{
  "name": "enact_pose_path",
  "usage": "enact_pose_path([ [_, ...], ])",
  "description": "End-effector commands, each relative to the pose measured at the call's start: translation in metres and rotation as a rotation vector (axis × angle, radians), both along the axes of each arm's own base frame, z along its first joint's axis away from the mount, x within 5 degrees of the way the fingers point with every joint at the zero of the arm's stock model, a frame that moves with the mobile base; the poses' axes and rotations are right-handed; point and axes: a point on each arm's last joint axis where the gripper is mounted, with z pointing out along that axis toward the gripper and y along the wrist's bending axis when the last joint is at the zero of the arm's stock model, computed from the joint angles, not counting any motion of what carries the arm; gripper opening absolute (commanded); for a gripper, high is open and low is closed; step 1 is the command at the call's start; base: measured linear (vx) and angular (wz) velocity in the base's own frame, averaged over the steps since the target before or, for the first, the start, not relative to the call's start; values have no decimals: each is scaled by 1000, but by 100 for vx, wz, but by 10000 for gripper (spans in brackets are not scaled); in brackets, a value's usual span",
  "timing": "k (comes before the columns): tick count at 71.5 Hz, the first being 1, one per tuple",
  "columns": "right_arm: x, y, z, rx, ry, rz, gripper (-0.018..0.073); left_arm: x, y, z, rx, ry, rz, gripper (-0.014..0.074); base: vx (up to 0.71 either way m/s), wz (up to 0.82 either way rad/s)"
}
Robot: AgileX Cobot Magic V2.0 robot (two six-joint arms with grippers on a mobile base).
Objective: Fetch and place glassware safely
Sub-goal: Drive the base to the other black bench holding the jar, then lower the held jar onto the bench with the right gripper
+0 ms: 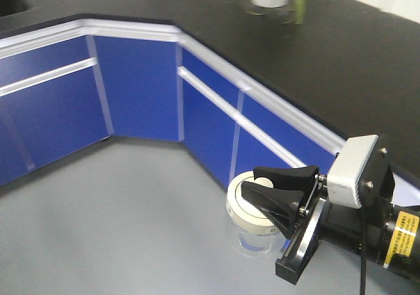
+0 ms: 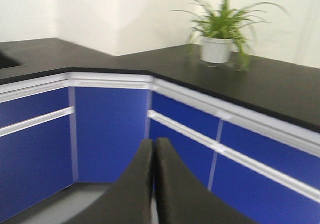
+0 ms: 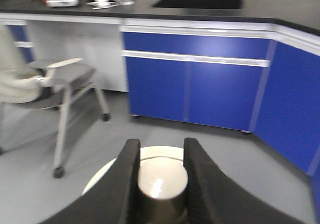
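Observation:
The glassware [image 1: 247,211] is a squat clear jar with a round white lid, hanging above the grey floor in front of the blue cabinets. My right gripper [image 1: 261,188] is shut on the lid's central knob. In the right wrist view the black fingers [image 3: 131,156] press both sides of the white knob [image 3: 162,183], and the lid's rim [image 3: 101,178] shows beneath them. The glass body is mostly hidden under the lid there. My left gripper [image 2: 153,144] is shut, fingertips touching with nothing between them, pointing toward the cabinet corner.
A black countertop [image 1: 341,52] runs over blue cabinets [image 1: 138,91] that form an inside corner. A potted plant [image 2: 216,48] stands on the counter. A grey wheeled chair [image 3: 47,84] and a sink [image 3: 200,0] show in the right wrist view.

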Motion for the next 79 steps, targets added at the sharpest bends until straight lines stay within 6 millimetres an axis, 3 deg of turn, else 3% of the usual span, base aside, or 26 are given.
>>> enact_pose_path([
  [1, 0, 2, 18, 91, -45, 24, -1, 0, -1, 15, -22, -85, -10, -7, 41, -88],
  [50, 0, 2, 18, 91, -45, 24, -1, 0, -1, 15, -21, -85, -10, -7, 25, -91],
  [79, -1, 2, 18, 92, -45, 25, -1, 0, -1, 15, -21, -85, -10, -7, 18, -55],
])
